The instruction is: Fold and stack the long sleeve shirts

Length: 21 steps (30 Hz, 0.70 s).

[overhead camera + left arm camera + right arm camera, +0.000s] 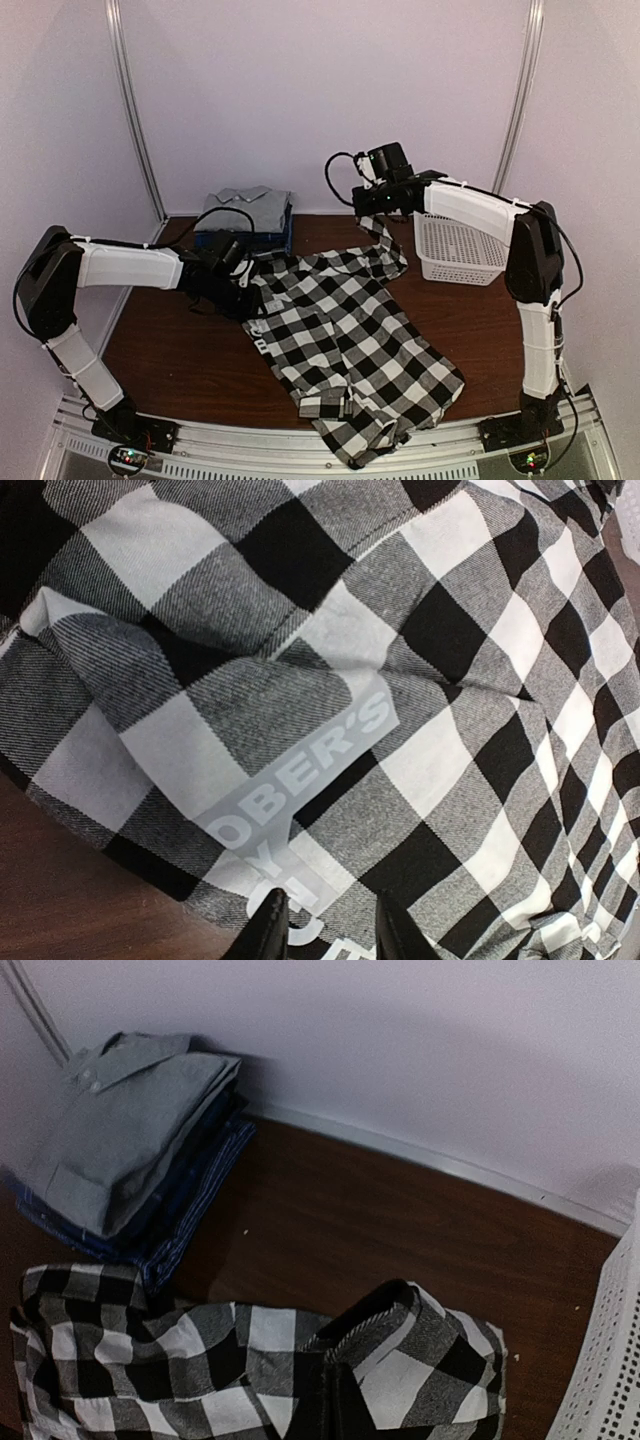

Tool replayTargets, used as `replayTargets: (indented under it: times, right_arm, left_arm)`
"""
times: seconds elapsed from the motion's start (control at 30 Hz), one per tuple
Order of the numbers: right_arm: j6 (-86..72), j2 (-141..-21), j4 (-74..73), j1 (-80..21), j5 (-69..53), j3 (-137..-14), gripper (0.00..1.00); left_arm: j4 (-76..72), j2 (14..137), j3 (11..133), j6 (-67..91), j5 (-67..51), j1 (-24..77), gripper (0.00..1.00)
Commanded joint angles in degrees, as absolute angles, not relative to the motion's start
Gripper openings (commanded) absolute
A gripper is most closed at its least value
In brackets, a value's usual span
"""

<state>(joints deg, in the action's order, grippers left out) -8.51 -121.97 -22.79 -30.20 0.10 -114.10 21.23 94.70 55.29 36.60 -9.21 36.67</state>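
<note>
The black-and-white check long sleeve shirt lies spread open across the table, one end hanging over the near edge. My right gripper is shut on its far edge and holds that part lifted; in the right wrist view the hem runs into the shut gripper. My left gripper sits low at the shirt's left edge. In the left wrist view the gripper has its fingers partly apart over the check cloth, beside a grey printed label. Whether they pinch the cloth does not show.
At the back left is a stack of folded shirts, a grey one on top of blue ones. A white lattice basket stands at the back right. Bare brown table shows at the left.
</note>
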Motion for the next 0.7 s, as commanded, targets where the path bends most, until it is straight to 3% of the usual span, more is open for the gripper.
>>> replayTargets:
  times: [0.0, 0.23, 0.67]
  right_arm:
    - [-12.18, -120.25, -25.59, -35.3, 1.69, -108.11, 0.01]
    - [-16.52, -126.72, -22.59, -36.33, -3.38, -103.73, 0.02]
    - [-17.93, -139.78, -24.34, -33.41, -2.63, -111.25, 0.01]
  left_arm:
    - [19.15, 94.25, 56.31, 37.17, -10.51, 36.21, 0.32]
    - [18.62, 94.76, 56.48, 37.27, -10.96, 36.52, 0.32]
    - [18.17, 95.84, 56.12, 37.27, -10.94, 36.65, 0.32]
